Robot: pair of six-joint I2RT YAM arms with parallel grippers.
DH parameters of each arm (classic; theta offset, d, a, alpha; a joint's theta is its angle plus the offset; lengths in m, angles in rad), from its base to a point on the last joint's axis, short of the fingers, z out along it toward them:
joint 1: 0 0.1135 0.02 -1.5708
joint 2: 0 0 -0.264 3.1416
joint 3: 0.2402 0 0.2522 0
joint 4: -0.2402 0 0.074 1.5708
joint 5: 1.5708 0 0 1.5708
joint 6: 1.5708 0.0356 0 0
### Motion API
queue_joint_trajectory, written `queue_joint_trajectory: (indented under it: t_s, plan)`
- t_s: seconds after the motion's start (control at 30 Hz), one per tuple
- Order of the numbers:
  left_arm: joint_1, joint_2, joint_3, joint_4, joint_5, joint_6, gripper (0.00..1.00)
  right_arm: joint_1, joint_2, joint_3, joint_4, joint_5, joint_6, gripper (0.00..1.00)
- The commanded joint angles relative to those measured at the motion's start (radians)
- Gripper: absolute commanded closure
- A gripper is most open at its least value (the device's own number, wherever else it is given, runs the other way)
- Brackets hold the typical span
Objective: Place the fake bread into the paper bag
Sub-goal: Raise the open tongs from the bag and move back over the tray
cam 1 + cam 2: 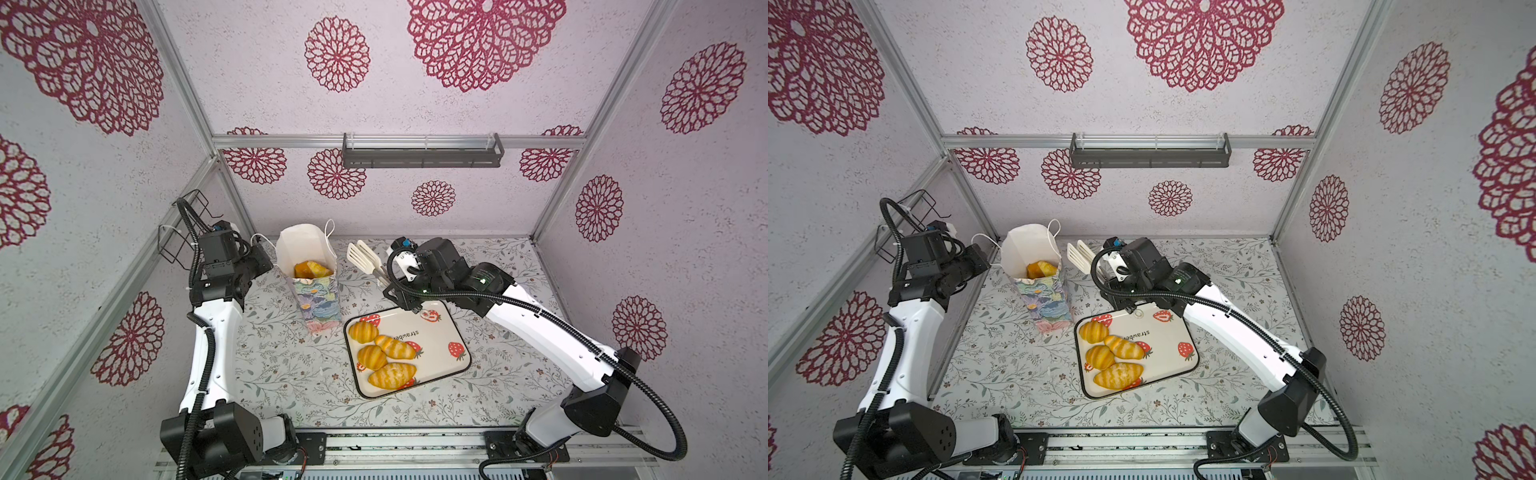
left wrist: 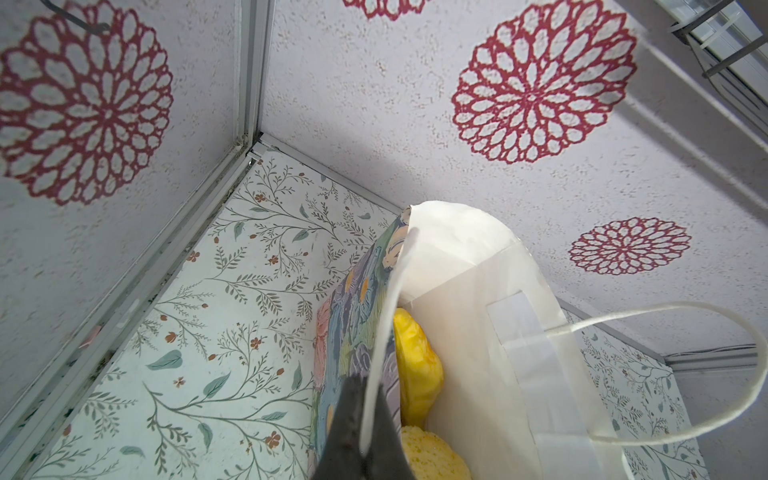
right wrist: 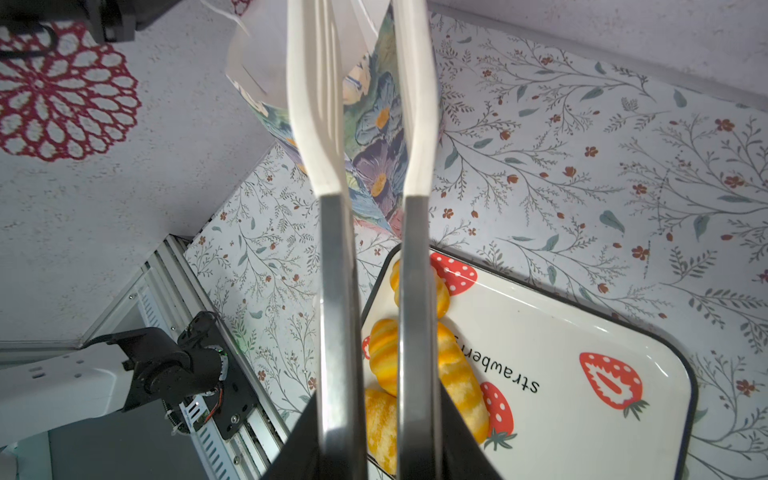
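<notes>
The paper bag (image 1: pixel 318 299) (image 1: pixel 1046 299) stands upright at the back left of the table, mouth open. Fake bread (image 1: pixel 309 270) (image 2: pixel 417 365) lies inside it. My left gripper (image 1: pixel 270 262) (image 2: pixel 368 386) is shut on the bag's cord handle. Several more golden pieces of fake bread (image 1: pixel 390 347) (image 1: pixel 1123 347) (image 3: pixel 380 349) lie on the strawberry tray (image 1: pixel 440 332) (image 3: pixel 561 332). My right gripper (image 1: pixel 392 286) (image 3: pixel 378 432) holds the steel handles of white-tipped tongs (image 1: pixel 365 255) (image 3: pixel 336 291). The tongs hang above the tray's far edge, pointing toward the bag, blades apart with nothing between them.
A black wire basket (image 1: pixel 183 224) hangs on the left wall behind the left arm. A dark shelf (image 1: pixel 422 156) is fixed to the back wall. The tray sits right of the bag, close to its base. The arms' mounting rail (image 1: pixel 415 449) runs along the front edge.
</notes>
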Motion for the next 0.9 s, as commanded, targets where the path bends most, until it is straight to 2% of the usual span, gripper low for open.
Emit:
queue_joint_trajectory:
  t_s: [0.0,0.27,0.87]
  plan:
    - [0.009,-0.025,-0.009,0.015,-0.005,-0.005,1.00,-0.001,-0.068,-0.023,0.017,0.019,0.026,0.66]
    - [0.009,-0.020,-0.012,0.019,0.003,-0.009,1.00,0.001,-0.085,-0.138,0.007,-0.003,0.035,0.66]
    - [0.009,-0.012,-0.012,0.020,0.009,-0.011,1.00,0.001,-0.025,-0.237,0.002,-0.019,-0.006,0.65]
